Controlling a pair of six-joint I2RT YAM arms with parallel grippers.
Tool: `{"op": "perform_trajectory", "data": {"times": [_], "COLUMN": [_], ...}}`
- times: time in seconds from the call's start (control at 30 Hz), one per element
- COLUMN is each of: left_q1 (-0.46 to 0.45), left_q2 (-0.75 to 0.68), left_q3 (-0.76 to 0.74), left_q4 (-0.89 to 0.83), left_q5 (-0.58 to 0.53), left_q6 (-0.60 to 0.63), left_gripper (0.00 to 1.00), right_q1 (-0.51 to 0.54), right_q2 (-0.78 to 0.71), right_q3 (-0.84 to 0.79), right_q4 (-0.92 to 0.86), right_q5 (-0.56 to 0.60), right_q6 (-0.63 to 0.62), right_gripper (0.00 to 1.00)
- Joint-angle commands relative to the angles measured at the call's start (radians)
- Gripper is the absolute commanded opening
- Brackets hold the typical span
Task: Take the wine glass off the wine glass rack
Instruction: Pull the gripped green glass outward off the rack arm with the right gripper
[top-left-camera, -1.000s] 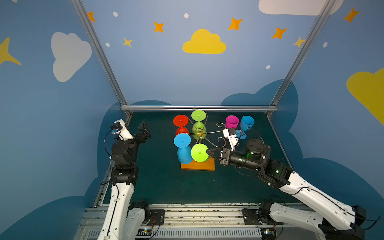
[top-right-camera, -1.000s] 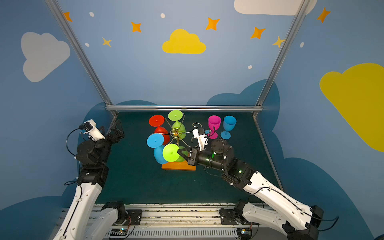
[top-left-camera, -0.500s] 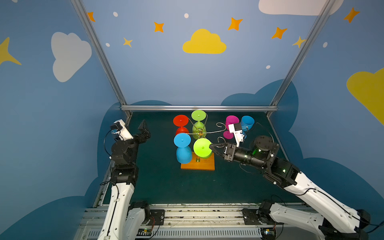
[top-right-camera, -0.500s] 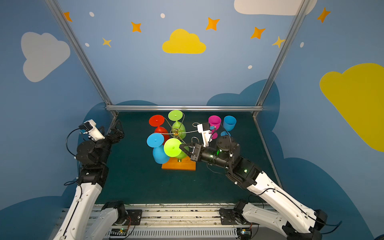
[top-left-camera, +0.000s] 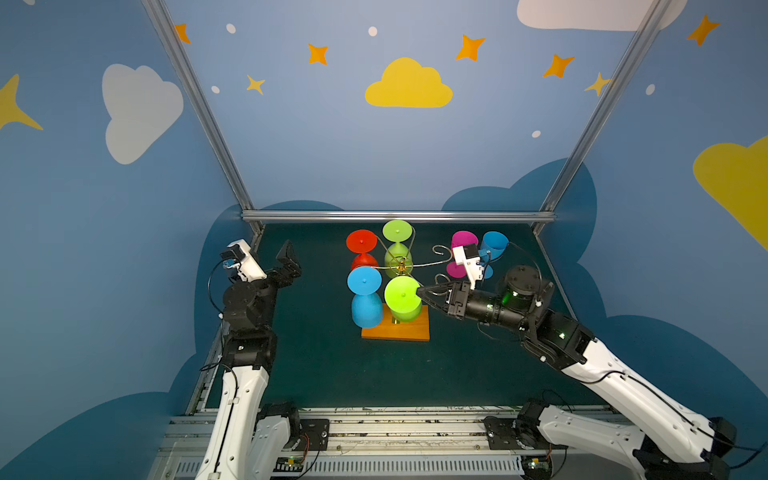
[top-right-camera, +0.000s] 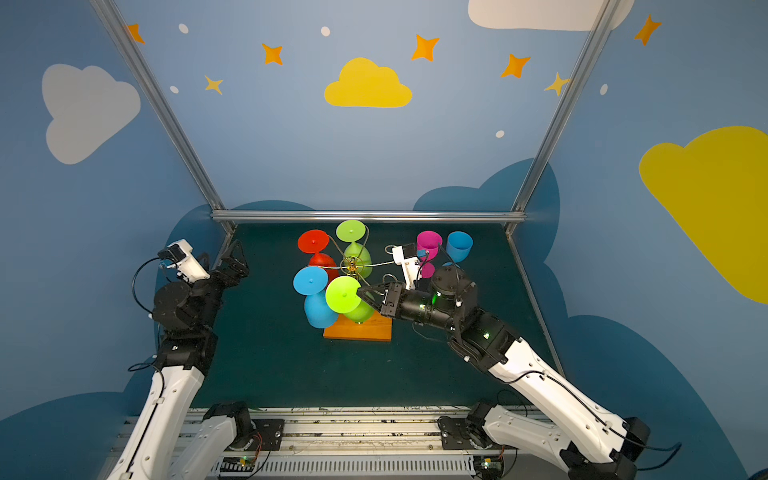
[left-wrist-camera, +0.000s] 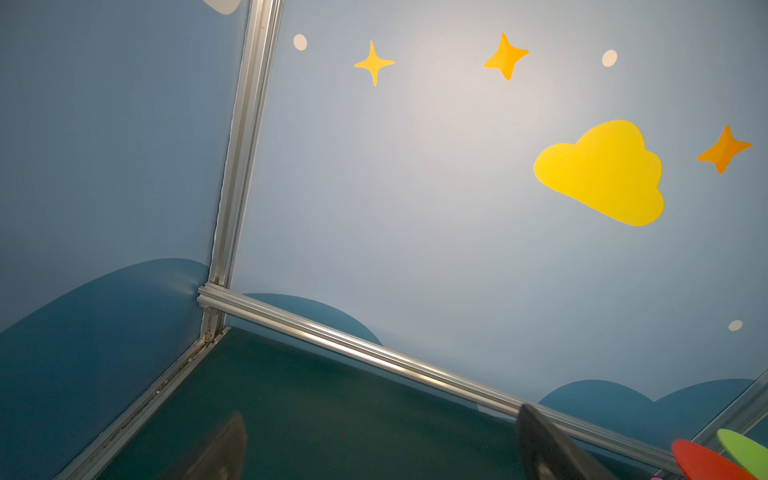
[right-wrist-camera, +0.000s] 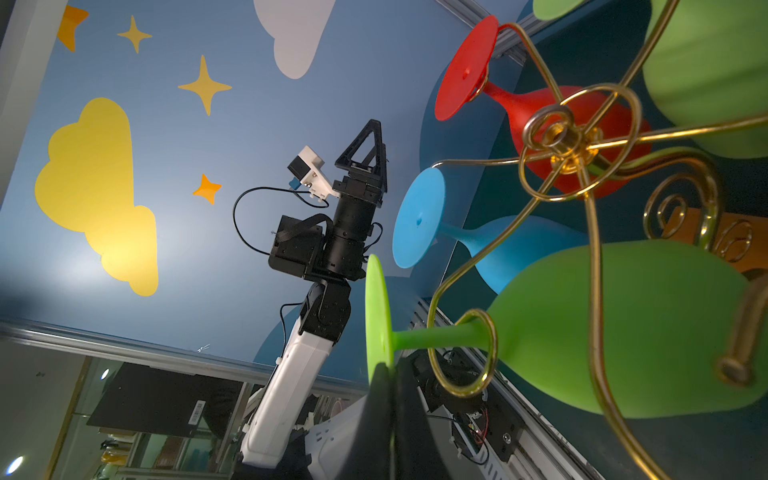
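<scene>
The wine glass rack (top-left-camera: 395, 331) (top-right-camera: 358, 331), gold wire on an orange-brown base, stands mid-table. A green wine glass (top-left-camera: 402, 294) (top-right-camera: 343, 294) hangs upside down on its front arm. In the right wrist view the green wine glass's (right-wrist-camera: 623, 324) stem lies inside a gold wire loop of the wine glass rack (right-wrist-camera: 561, 141). My right gripper (top-left-camera: 419, 291) (top-right-camera: 360, 292) (right-wrist-camera: 392, 370) is shut on the rim of this glass's round foot. My left gripper (top-left-camera: 287, 261) (top-right-camera: 224, 259) (left-wrist-camera: 386, 457) stands open and empty near the left wall, pointing about level toward the back wall.
A red glass (top-left-camera: 361, 241), a second green glass (top-left-camera: 397, 230) and a blue glass (top-left-camera: 365, 282) also hang on the rack. A pink glass (top-left-camera: 463, 241) and a blue glass (top-left-camera: 494, 243) stand upright at the back right, close behind my right wrist.
My right gripper has risen a little, and the green glass's foot has lifted and tilted with it. The left arm has not moved.
</scene>
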Motion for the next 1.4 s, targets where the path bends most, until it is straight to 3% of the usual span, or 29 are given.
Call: {"op": "perform_trajectory", "data": {"times": [0.0,1.37], "left_q1": [0.004,0.006], "left_q2": [-0.014,-0.014], "left_q3": [-0.009,-0.009], "left_q4": [0.0,-0.001], "left_q5": [-0.002,-0.003], "left_q6": [-0.001,0.0], "left_gripper": [0.99,0.99], "right_q1": [-0.002,0.04], "right_q2": [0.009,0.0], "right_q3": [0.011,0.027], "right_q4": [0.058,-0.026], "right_q5": [-0.027,-0.065], "right_q6": [0.011,-0.024], "right_gripper": [0.0,0.0]}}
